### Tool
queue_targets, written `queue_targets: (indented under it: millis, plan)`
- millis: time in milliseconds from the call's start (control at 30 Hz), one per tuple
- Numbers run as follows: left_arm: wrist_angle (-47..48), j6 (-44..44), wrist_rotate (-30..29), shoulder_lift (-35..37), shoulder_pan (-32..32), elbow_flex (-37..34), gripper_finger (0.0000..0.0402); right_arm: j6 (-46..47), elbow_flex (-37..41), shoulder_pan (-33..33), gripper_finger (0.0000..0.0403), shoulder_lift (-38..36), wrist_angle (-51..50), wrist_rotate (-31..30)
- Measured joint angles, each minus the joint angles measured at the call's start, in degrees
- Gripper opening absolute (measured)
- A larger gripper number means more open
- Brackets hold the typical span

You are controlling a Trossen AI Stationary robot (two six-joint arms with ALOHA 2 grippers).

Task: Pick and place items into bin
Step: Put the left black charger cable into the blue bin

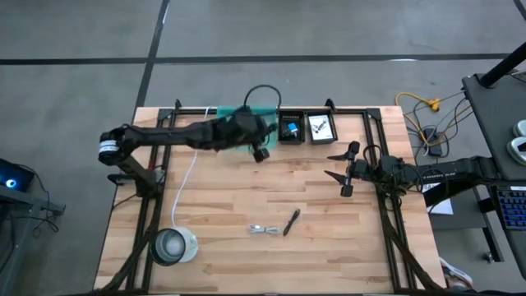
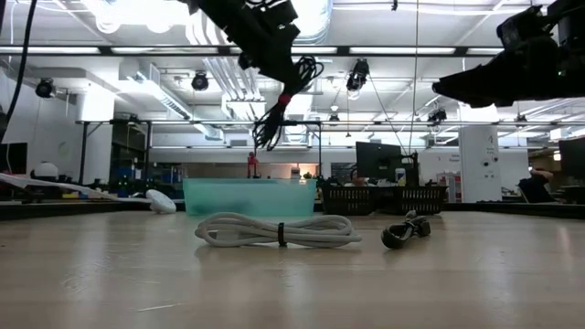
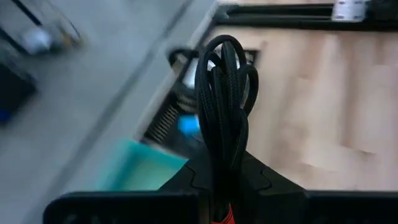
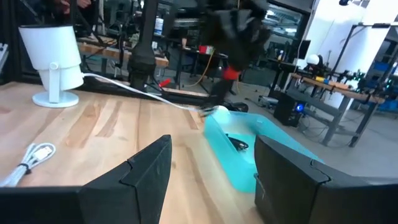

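My left gripper point(image 1: 256, 123) is shut on a bundle of black cables with a red tie point(image 2: 277, 105), held high over the teal bin point(image 2: 249, 196) at the table's far edge. The bundle also shows in the left wrist view point(image 3: 224, 99). My right gripper point(image 1: 341, 173) is open and empty at the table's right, its fingers pointing toward the bin point(image 4: 249, 152). A coiled silvery cable point(image 1: 265, 230) and a bundled black cable point(image 1: 291, 222) lie flat on the table toward the near side. A small dark item point(image 4: 236, 144) lies in the bin. My left gripper pinches the cable bundle between its two fingers at the end by the red tie point(image 3: 221, 214). The fingers slant down from above. The bundle is lifted clear and hangs below the gripper over the bin, its loops point(image 2: 270, 132) slack.
Two black trays point(image 1: 289, 127) point(image 1: 320, 127) with small items stand right of the bin at the far edge. A small white lamp point(image 1: 174, 245) sits at the near left, with a long white cord point(image 1: 187, 177) running toward the far edge. Bare wood lies between the arms.
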State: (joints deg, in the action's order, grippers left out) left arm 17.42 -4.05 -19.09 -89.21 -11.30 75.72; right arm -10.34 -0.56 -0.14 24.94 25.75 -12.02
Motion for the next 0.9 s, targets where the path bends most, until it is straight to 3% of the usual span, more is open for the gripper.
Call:
queue_targets:
  millis: [167,633,900]
  plan:
    - [-2.9,-11.4,-4.4,-0.4,-5.3,0.4,0.0006,3.0,0.0,0.0,0.0215,0.3,-0.3,0.0]
    - [-3.2,-12.8,-4.4,-7.6,-15.0,0.5,0.0006,9.6,0.0,0.0,0.0215,0.4,-12.4,0.0]
    - [-4.4,-13.3,-6.9,-11.3,-15.9,2.0,0.0046,13.6,0.0,0.0,0.0215,0.4,-13.8,0.0]
